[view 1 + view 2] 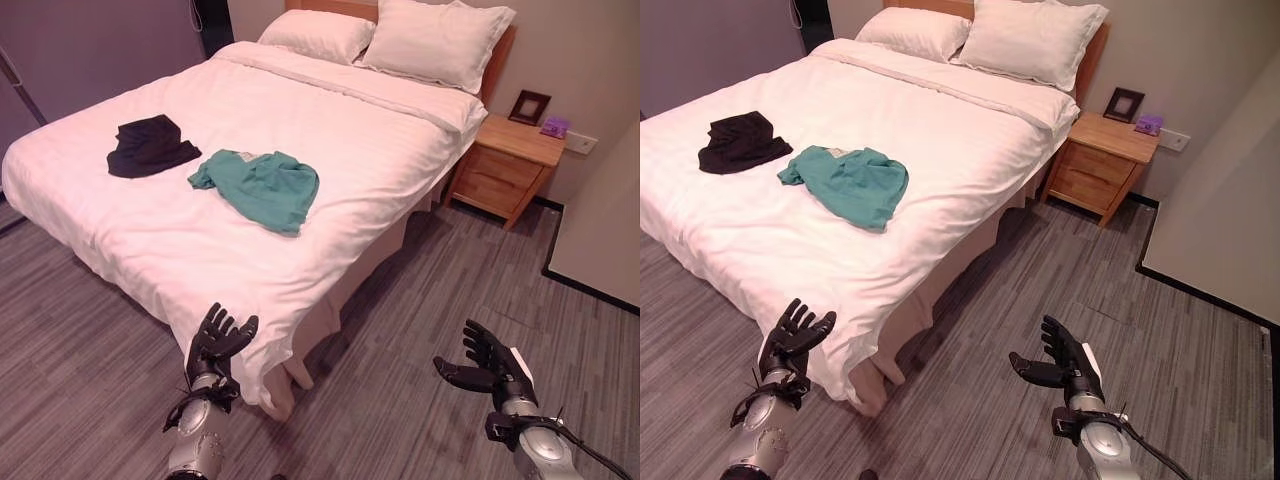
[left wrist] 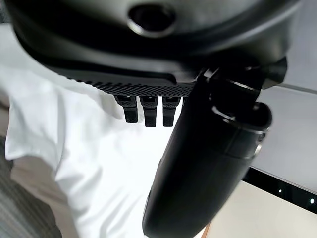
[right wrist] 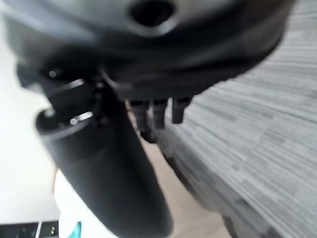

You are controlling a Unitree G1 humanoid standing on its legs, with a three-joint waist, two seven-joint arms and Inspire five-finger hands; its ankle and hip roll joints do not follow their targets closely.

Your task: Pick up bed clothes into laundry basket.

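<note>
Bed (image 1: pixel 300 130), white cover, fills left and far scene; 2 pillows (image 1: pixel 400 35) at far end, wooden nightstand (image 1: pixel 505 160) at its right. Teal garment (image 1: pixel 262 187) mid-bed, crumpled, long axis running far-left to near-right. Black garment (image 1: pixel 150 145) just left of it, apart. Left hand (image 1: pixel 215 338) at near bed corner, fingers spread, empty. Right hand (image 1: pixel 490 365) over floor, fingers apart, empty. Right wrist view adds teal sliver beyond thumb; left wrist view shows white cover past straight fingers (image 2: pixel 151 111).

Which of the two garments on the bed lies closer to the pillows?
The teal garment; the black garment lies farther from the pillows, toward the bed's far side.
</note>
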